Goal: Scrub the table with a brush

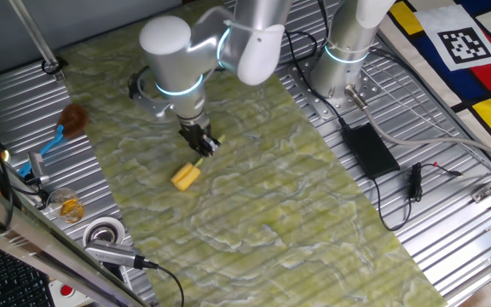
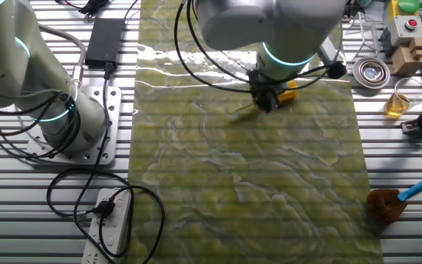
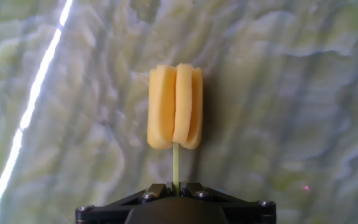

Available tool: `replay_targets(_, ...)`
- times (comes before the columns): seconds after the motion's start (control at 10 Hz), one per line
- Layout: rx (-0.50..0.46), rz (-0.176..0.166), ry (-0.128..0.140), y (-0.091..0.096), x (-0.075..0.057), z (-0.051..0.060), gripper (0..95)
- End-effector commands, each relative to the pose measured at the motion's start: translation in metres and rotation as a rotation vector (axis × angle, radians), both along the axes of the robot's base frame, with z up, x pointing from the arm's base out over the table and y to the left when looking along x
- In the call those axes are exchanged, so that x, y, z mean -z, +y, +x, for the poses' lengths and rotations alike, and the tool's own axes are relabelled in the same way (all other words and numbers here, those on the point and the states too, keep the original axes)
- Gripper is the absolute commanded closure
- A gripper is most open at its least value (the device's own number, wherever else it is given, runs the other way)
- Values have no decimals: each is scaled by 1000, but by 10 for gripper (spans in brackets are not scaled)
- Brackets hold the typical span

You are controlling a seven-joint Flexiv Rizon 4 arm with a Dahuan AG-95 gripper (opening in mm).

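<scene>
The brush has a small yellow blocky head [image 1: 185, 176] on a thin pale stem. My gripper [image 1: 205, 147] is shut on the stem and holds the head down on the marbled yellow-green table [image 1: 271, 213]. In the hand view the yellow head [image 3: 175, 107] stands straight ahead of my gripper [image 3: 175, 185], with the stem clamped between the fingers. In the other fixed view my gripper [image 2: 264, 101] is near the table's [image 2: 240, 183] far end, and the yellow head [image 2: 289, 94] shows partly behind it.
A brown fluffy brush with a blue handle [image 1: 65, 126] lies on the ribbed metal left of the table. A tape roll [image 1: 103, 231], a glass [image 1: 68, 205] and a handheld tool [image 1: 118, 254] stand near it. A black power brick [image 1: 368, 149] and cables lie to the right, by the arm base [image 1: 343, 72].
</scene>
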State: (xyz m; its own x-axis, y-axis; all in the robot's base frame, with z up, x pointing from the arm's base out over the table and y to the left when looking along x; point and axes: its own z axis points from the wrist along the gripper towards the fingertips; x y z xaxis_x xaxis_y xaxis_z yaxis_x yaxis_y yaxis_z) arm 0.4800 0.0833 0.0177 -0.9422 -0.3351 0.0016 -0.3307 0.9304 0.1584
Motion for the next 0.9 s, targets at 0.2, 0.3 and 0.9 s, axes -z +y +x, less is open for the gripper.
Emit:
replay_targets(0.2,67,12,12,32,-7,-6,950)
replay_targets(0.3,82,24,10,40,-7,-8,950)
replay_targets(0.9,43,26,-15,45,-7,-10,950)
